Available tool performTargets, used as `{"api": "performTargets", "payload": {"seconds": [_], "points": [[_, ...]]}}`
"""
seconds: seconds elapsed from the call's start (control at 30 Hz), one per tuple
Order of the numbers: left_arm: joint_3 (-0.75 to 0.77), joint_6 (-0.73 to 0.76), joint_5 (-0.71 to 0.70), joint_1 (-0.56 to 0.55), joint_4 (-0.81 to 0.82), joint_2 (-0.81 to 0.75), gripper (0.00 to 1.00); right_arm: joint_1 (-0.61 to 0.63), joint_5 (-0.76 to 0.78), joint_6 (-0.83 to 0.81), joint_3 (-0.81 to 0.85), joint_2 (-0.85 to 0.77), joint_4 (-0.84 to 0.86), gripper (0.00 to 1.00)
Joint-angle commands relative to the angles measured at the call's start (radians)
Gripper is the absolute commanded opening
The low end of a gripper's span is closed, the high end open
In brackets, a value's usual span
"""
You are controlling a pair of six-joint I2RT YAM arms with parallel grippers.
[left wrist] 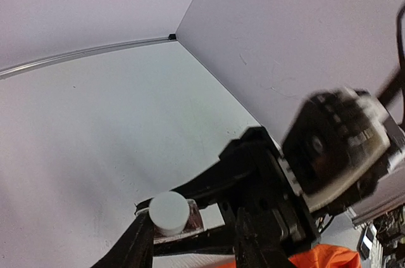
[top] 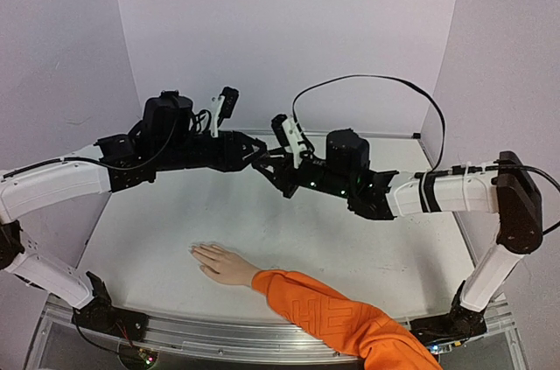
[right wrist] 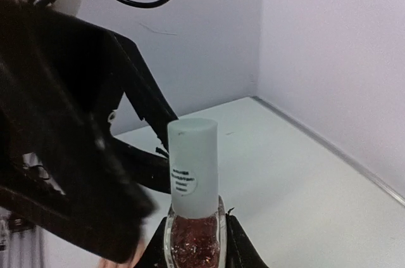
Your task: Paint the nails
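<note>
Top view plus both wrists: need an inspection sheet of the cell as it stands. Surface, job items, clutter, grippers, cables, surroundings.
Surface: white table, no spills seen.
Job's things: pale hand in orange sleeve lies flat near the front edge, fingers pointing left; nails too small to judge for paint. Polish bottle, reddish glitter contents, white cap on, held in the air between the arms.
Clutter: nothing seen.
Grippers: right gripper shut on the bottle's glass body; left gripper has its fingers at the cap, grip cannot be told.
Cables: black cable loops high over the right arm, away from the hand.
Surroundings: pale lilac walls on three sides.
</note>
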Motion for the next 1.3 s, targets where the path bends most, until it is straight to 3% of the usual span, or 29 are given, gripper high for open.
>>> {"api": "performTargets", "payload": {"seconds": [0.0, 0.2, 0.37, 0.63, 0.8, 0.97, 1.1, 1.17, 1.23, 1.27], "points": [[-0.003, 0.007, 0.099, -0.029, -0.013, -0.103, 0.50, -0.113, -0.589, 0.211, 0.013, -0.054, 0.122, 0.00], [-0.012, -0.006, 0.131, -0.027, -0.010, -0.143, 0.70, -0.129, -0.938, 0.378, 0.042, -0.003, 0.232, 0.00], [0.002, -0.015, 0.174, -0.027, -0.007, -0.142, 0.70, -0.128, -0.981, 0.495, 0.036, 0.018, 0.365, 0.00], [0.032, -0.024, 0.282, -0.027, 0.025, -0.105, 0.40, -0.122, -0.988, 0.536, 0.037, 0.031, 0.416, 0.00], [0.053, -0.016, 0.328, -0.028, 0.027, -0.071, 0.26, -0.121, -0.979, 0.530, 0.033, 0.034, 0.417, 0.00], [0.055, -0.010, 0.309, -0.027, 0.026, -0.059, 0.07, -0.121, -0.960, 0.502, 0.032, 0.038, 0.399, 0.00], [0.044, -0.003, 0.264, -0.027, 0.026, -0.057, 0.00, -0.121, -0.849, 0.352, 0.042, 0.011, 0.212, 0.00], [0.045, 0.000, 0.242, -0.029, 0.025, -0.050, 0.00, -0.120, -0.704, 0.250, 0.047, -0.014, 0.073, 0.00], [0.045, -0.002, 0.217, -0.029, 0.023, -0.037, 0.00, -0.092, -0.387, 0.154, 0.035, -0.053, -0.026, 0.00], [0.045, -0.004, 0.200, -0.029, 0.022, -0.027, 0.00, -0.047, -0.087, 0.098, 0.029, -0.072, -0.062, 0.00]]}}
